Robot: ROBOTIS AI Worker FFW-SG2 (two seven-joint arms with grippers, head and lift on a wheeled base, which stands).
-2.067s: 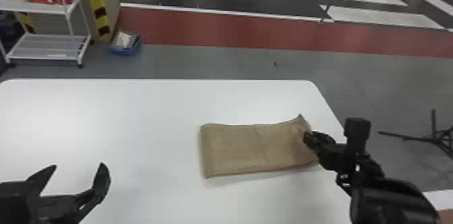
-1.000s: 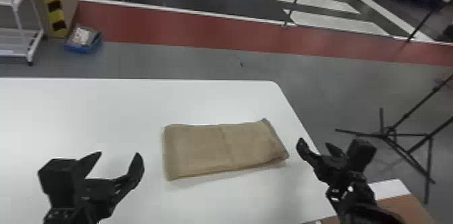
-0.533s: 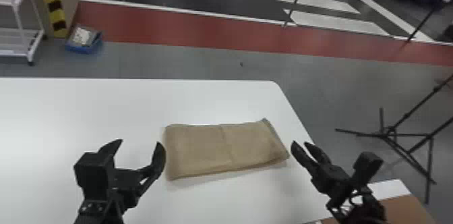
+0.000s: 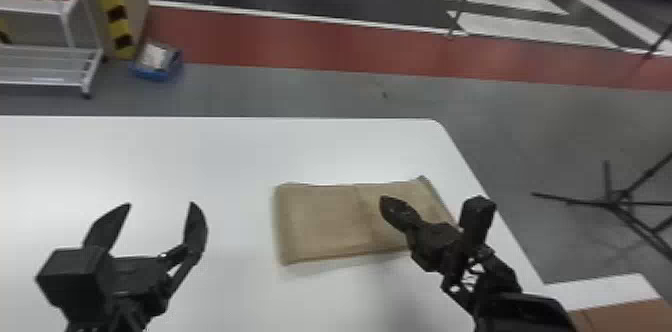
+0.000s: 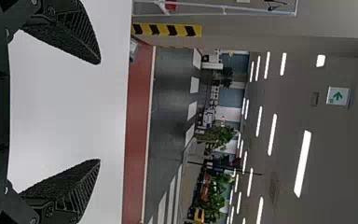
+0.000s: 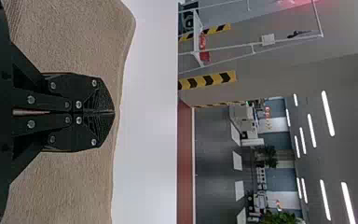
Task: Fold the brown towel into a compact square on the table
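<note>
Right claw (image 4: pixel 386 202), tips together over the towel (image 4: pixel 325 221) at three o'clock, should pat lightly (dragging may shift folds); left claw (image 4: pixel 160 204) gapes.

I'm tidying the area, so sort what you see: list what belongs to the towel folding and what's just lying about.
For the job:
- brown towel, folded on the table
- white table
- left gripper, open
- right gripper, shut, over the towel

Just about:
- white rack
- blue bin on the floor
- black stand, right of the table
</note>
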